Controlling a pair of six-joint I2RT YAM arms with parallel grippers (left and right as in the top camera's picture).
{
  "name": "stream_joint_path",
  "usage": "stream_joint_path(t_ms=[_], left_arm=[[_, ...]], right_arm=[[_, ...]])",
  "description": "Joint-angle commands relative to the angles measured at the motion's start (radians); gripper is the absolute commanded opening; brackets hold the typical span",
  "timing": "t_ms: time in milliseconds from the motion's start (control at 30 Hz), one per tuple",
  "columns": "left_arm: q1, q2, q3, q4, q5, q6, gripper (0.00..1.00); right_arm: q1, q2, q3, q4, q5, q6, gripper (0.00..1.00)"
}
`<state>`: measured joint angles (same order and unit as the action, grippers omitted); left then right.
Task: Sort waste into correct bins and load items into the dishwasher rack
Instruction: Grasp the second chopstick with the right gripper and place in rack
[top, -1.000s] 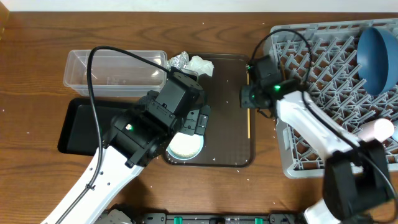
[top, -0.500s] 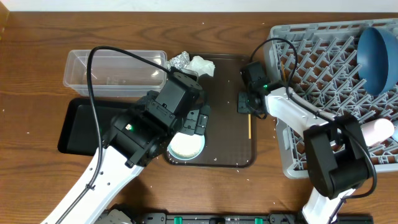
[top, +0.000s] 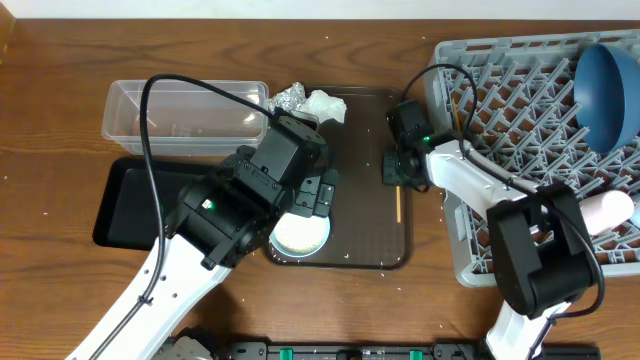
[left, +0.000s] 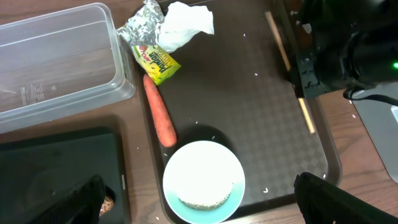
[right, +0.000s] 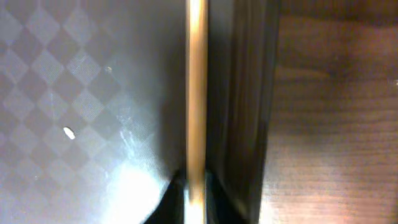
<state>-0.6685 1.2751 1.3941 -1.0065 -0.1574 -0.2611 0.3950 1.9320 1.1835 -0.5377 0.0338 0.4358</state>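
My right gripper (top: 398, 168) is shut on a thin wooden chopstick (right: 197, 87) that lies along the right rim of the brown serving tray (top: 360, 255). The left gripper (left: 205, 202) hangs wide open above a white bowl (left: 203, 180) holding rice, and touches nothing. On the tray lie an orange carrot (left: 160, 115), a yellow-green wrapper (left: 155, 62), crumpled foil (left: 146, 18) and white tissue (left: 186, 22). The clear tub (top: 185, 112) and the black tray (top: 130, 200) sit to the left. The grey dishwasher rack (top: 520, 100) on the right holds a dark blue plate (top: 605, 90) and a pink cup (top: 610, 210).
A brown scrap (left: 107, 200) lies in the black tray beside my left finger. White rice grains are scattered over the serving tray. Bare wooden table (top: 60, 80) surrounds everything. The right arm's elbow reaches over the rack's front left corner.
The right gripper came down at the tray rim and closed on the chopstick. The left arm has stayed still.
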Motion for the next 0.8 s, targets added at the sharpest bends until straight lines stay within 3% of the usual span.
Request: stream_joint_path(t_ms=[0, 200, 467, 633, 767], left_arm=[[0.0, -0.008, 0.014, -0.003, -0.009, 0.006, 0.98], [0.0, -0.008, 0.014, -0.003, -0.009, 0.006, 0.98], [0.0, -0.008, 0.014, -0.003, -0.009, 0.006, 0.98], [0.0, -0.008, 0.014, -0.003, -0.009, 0.006, 0.98], [0.0, -0.008, 0.014, -0.003, -0.009, 0.006, 0.98]], right_arm=[[0.005, 0.045, 0.0, 0.02, 0.005, -0.005, 0.01], [-0.018, -0.125, 0.048, -0.012, -0.098, -0.155, 0.01], [-0.191, -0.399, 0.06, -0.07, -0.022, -0.396, 0.01], [-0.344, -0.412, 0.058, -0.111, -0.098, -0.472, 0.01], [-0.375, -0.358, 0.053, -0.118, -0.117, -0.49, 0.01]])
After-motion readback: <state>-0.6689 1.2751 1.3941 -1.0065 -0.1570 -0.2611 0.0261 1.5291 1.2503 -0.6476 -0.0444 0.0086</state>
